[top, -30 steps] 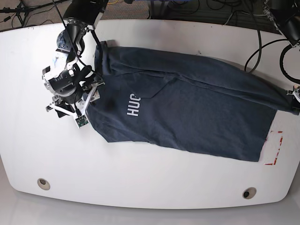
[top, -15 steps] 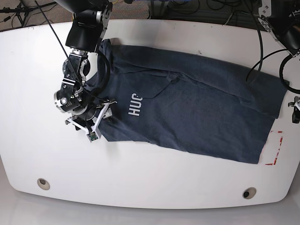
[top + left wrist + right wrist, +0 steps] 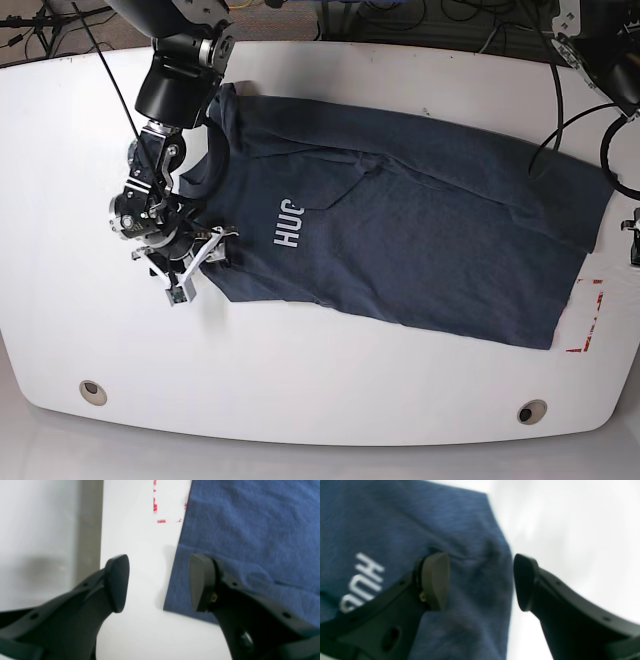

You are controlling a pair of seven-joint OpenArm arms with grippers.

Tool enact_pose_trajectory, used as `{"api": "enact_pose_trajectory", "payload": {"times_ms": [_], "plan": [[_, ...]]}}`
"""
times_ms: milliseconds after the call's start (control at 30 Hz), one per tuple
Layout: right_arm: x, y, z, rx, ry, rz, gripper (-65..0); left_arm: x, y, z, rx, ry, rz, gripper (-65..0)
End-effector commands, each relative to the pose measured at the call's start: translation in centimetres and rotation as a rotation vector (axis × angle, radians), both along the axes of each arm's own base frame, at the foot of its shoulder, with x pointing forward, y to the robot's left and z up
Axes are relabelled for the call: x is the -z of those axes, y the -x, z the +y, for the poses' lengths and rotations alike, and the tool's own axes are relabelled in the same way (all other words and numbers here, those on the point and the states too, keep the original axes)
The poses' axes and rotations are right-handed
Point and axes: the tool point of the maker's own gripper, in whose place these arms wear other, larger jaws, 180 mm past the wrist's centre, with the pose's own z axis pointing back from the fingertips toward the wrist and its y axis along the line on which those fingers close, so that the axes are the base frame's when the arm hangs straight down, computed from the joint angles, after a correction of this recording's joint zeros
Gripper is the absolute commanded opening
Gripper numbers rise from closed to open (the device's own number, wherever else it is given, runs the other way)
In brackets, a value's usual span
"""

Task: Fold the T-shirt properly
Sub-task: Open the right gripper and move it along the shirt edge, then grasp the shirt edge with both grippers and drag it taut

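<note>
Straddling the shirt's edge, the right gripper (image 3: 481, 582) stands with its jaws well apart and nothing clamped between them: one black finger (image 3: 433, 580) lies over the dark navy T-shirt (image 3: 440, 530), the other over the bare white table (image 3: 570, 530), and the cloth's rumpled border runs through the gap between them. Just beyond the finger over the cloth, to its outer side, the white block letters "HUG" (image 3: 361, 582) show on the fabric; farther ahead the shirt ends at a corner and only tabletop follows. The left gripper (image 3: 158, 582) is likewise wide open and empty, one finger (image 3: 200, 580) over the blue cloth, the other over the white surface close to the table's rim; a corner of the shirt lies on the table in the gap, just beside the finger on the cloth side. Ahead of these fingertips, red corner marks (image 3: 160, 520) sit on the table just beside the shirt's straight edge. In the base view the shirt lies spread and partly folded across the middle of the table, the right gripper (image 3: 195, 262) at its lettered end and the red marks (image 3: 590, 320) at its opposite end; only a sliver of the left arm shows at that view's right edge.
</note>
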Motion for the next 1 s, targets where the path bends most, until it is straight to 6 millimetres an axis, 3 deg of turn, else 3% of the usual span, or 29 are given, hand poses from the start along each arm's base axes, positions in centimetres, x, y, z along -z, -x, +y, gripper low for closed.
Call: {"api": "enact_pose_trajectory", "payload": {"times_ms": [0, 200, 400, 533, 667, 733, 867, 967], "plan": [[-1.7, -1.6, -0.9, 0.022, -0.006, -0.066, -26.5, -2.0, -0.6, 0.3, 0.012, -0.027, -0.062, -29.7], [-0.1, -1.2, -2.2, 0.038, -0.018, -0.042, -26.5, -1.6, -0.8, 0.0, 0.023, -0.034, -0.048, -29.7], [0.1, -0.7, -2.3, 0.036, -0.012, -0.042, -26.5, 2.6, -0.4, 0.0, 0.025, -0.053, 0.087, -29.7], [-2.2, -0.4, -2.1, 0.023, 0.042, -0.061, -26.5, 4.6, 0.1, -0.1, 0.037, -0.025, 0.104, -29.7], [-6.5, 0.1, -0.7, -0.003, 0.104, -0.117, -26.5, 6.2, 0.8, -0.2, 0.046, -0.005, 0.109, -29.7], [-7.7, 0.6, 0.4, -0.033, 0.132, -0.121, -26.5, 6.7, 1.1, -0.2, 0.047, 0.004, 0.109, -29.7], [-8.7, 2.1, 1.9, -0.066, 0.175, -0.107, -26.5, 7.8, 1.4, -0.1, 0.046, 0.025, 0.116, -29.7], [-8.2, 4.1, 3.3, -0.092, 0.181, -0.091, -26.5, 8.6, 1.2, -0.6, 0.047, 0.062, 0.1, -29.7]]}}
